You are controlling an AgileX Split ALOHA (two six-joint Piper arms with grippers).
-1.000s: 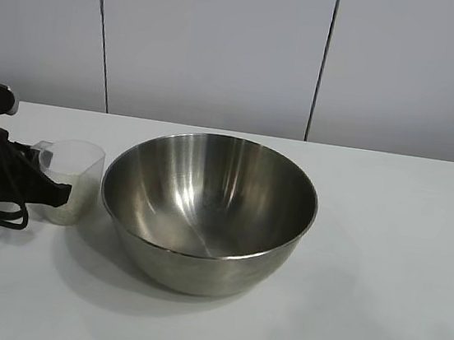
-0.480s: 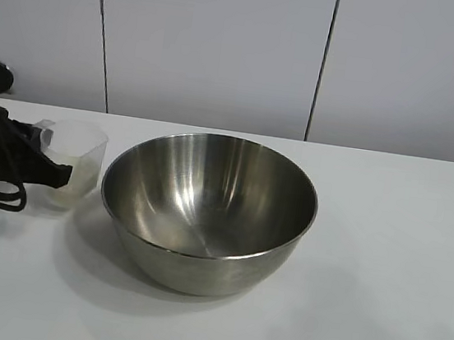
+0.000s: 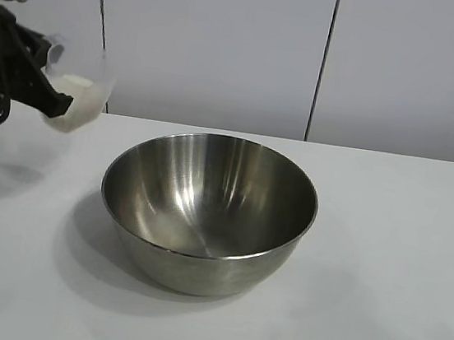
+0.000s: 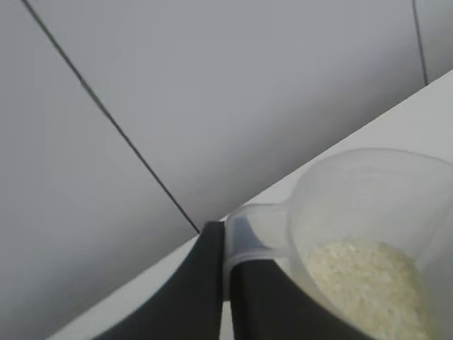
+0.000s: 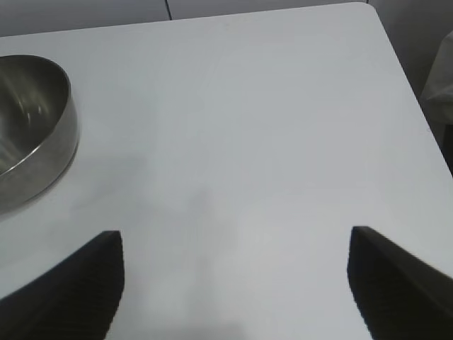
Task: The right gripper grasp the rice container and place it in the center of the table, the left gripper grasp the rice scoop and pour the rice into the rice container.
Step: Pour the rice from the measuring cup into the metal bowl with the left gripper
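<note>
The steel rice container (image 3: 208, 209) stands empty near the middle of the white table (image 3: 390, 256); its rim also shows in the right wrist view (image 5: 32, 127). My left gripper (image 3: 50, 94) is shut on the tab handle of the clear rice scoop (image 3: 75, 93) and holds it in the air, up and to the left of the bowl. The scoop (image 4: 368, 212) holds a heap of white rice (image 4: 368, 280); my left gripper (image 4: 226, 244) pinches its handle. My right gripper (image 5: 237, 244) is open and empty over bare table, to the right of the bowl.
Grey wall panels (image 3: 209, 43) stand behind the table. The table's far right corner (image 5: 368, 7) shows in the right wrist view.
My left gripper has lifted the rice scoop from the table beside the bowl to well above the tabletop. The bowl has not moved.
</note>
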